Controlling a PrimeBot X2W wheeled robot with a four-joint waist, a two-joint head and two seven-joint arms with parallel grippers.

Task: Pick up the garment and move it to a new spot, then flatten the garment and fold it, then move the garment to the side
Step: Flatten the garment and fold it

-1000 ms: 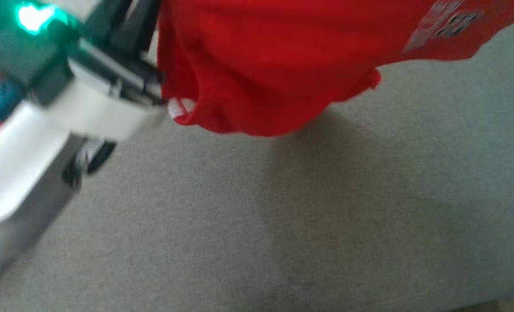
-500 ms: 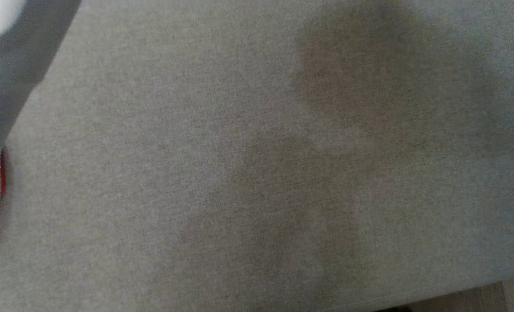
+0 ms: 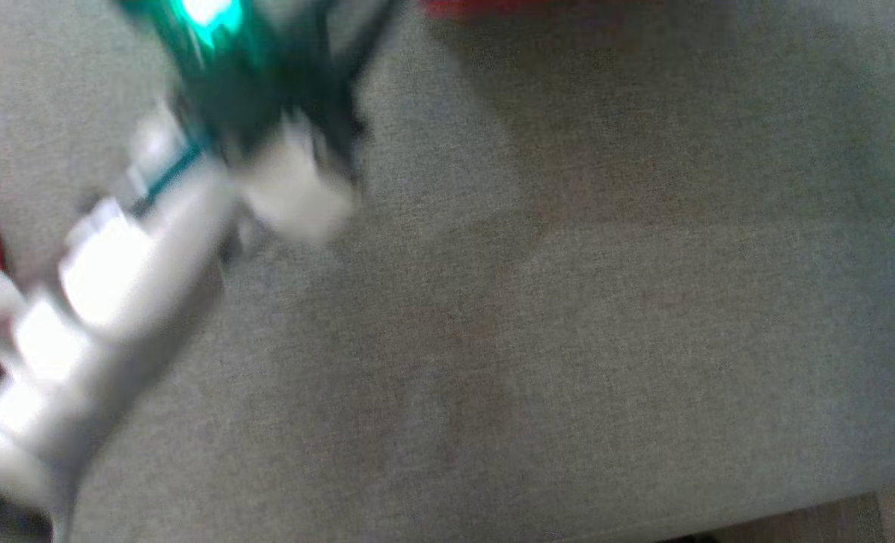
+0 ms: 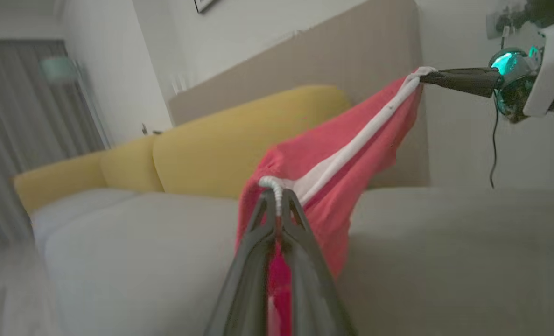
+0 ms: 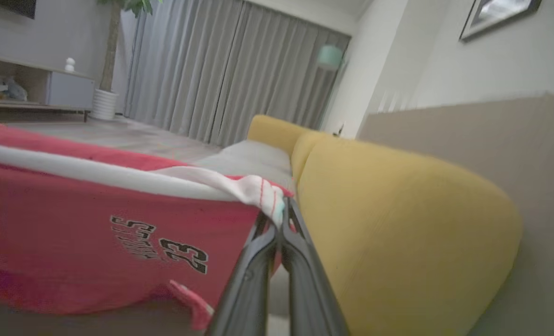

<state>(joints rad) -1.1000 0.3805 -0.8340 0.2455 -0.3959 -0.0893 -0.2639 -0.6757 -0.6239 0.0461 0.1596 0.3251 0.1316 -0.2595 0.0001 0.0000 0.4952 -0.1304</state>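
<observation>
Garment [image 3: 507, 6] step, as judged: carry to new spot, mid-air, not yet laid down.

Head view: badly blurred. Just a red sliver of it at top edge, above bare grey sofa seat [image 3: 568, 302]. Left arm [image 3: 115, 302] slanting up from lower left, green light near wrist. Finger state unreadable here. Another red patch at far left edge, can't tell which cloth.

Left wrist view: left gripper [image 4: 277, 205] pinched tight on white-trimmed edge. White band stretched from there up to right gripper [image 4: 426, 77], likewise clamped on its far end. Red body hanging below the band, above the seat. Yellow back cushions [image 4: 239, 140] behind. Adds what head view lacks: both clamps and the span between them.

Right wrist view: right gripper [image 5: 281, 210] closed on white, red-striped corner. Adds what left wrist view lacks: black white-outlined lettering and a "23" on the red panel, reading sideways. Lower hem drooping toward seat, contact unclear.

Landing area: best read from head view, open grey seat below.

Next, probably: lower both ends together with band kept taut, drape onto seat lettered panel flat, then release and smooth before folding.
</observation>
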